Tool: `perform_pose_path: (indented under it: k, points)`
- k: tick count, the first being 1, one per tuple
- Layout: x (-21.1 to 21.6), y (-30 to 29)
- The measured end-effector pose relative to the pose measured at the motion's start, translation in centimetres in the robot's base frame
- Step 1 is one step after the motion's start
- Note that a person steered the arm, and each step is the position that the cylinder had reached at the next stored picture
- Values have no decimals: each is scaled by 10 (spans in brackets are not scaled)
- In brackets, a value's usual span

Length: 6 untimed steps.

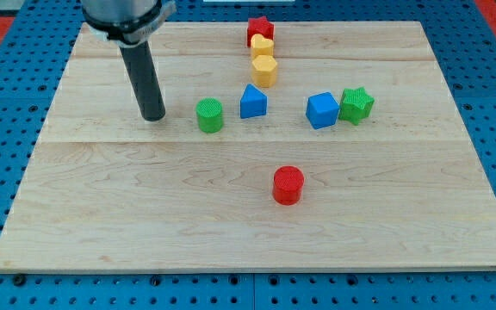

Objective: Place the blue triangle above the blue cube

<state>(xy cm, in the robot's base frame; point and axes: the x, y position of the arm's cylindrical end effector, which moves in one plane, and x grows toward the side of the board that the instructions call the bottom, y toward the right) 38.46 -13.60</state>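
Note:
The blue triangle sits near the middle of the wooden board, a little toward the view's top. The blue cube lies to its right, at about the same height in the view, with a gap between them. My tip rests on the board well to the left of the blue triangle. A green cylinder stands between my tip and the blue triangle. My tip touches no block.
A green star touches the blue cube's right side. A red star and two yellow blocks form a column above the blue triangle. A red cylinder stands lower, toward the view's bottom.

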Motion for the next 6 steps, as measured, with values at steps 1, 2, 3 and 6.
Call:
perform_pose_path:
  k: [1, 2, 3, 6]
  points:
    - [-1, 53]
    - [-1, 125]
    - [-7, 140]
    - [-19, 134]
